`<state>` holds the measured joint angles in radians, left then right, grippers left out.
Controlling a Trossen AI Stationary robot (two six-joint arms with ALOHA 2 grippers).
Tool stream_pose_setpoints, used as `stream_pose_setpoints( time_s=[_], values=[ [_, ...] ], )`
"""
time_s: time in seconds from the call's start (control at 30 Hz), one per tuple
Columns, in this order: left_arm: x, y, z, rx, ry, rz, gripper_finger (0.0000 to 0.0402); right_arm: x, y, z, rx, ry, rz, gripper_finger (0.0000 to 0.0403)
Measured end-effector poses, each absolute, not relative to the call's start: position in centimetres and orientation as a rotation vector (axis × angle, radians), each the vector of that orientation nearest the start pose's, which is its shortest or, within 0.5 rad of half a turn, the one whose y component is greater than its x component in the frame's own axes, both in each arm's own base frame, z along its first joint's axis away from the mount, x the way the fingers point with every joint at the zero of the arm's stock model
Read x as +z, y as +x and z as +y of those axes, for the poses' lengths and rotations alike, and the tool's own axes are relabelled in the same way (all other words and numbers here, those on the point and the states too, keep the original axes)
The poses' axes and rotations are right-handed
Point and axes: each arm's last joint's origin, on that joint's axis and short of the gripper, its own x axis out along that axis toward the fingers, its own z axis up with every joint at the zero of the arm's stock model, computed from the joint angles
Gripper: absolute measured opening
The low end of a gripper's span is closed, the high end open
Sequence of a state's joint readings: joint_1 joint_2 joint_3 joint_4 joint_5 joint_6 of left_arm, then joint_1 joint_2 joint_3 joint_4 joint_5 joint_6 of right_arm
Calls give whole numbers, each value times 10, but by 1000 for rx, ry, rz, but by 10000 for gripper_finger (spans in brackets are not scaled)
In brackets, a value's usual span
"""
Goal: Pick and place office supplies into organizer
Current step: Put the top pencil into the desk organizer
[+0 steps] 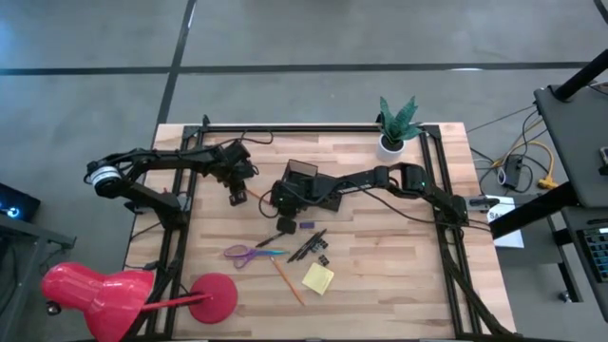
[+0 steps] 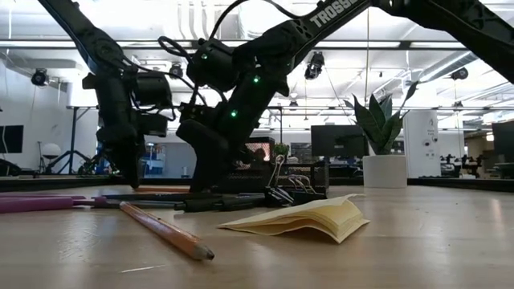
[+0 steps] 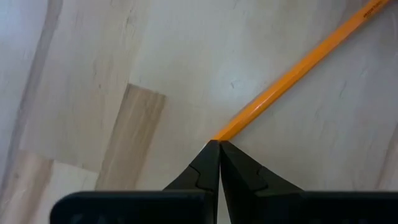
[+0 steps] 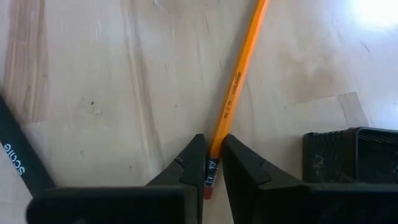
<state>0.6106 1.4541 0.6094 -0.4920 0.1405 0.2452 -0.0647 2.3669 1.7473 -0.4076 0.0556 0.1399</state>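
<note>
At the left of the light wooden bench (image 1: 399,247), the left gripper (image 3: 219,144) sits pressed fully together at the tip of a thin orange pencil (image 3: 298,67), holding nothing. Mid-bench, the right gripper (image 4: 213,155) pinches the eraser end of the same pencil, apparently to lift it into the dark wire-mesh organizer (image 1: 302,173) just beside it, toward the far edge. Purple-handled scissors (image 1: 244,253) and a yellow sticky-note pad (image 1: 318,277) wait nearer the front edge.

Clip (image 1: 324,259) btwn pens (image 1: 308,245), pad (image 1: 318,277)
</note>
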Motion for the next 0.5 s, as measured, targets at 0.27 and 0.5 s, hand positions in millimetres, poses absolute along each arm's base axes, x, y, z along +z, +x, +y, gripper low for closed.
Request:
stream_pose_setpoints(
  time_s=[0.27,0.5],
  values=[
    [172,182,123,332,-256,1090,0,121,491,-27,-146,81,1012,25],
    [213,169,113,407,-266,897,0,128,488,-18,-146,63,1061,11]
  ],
)
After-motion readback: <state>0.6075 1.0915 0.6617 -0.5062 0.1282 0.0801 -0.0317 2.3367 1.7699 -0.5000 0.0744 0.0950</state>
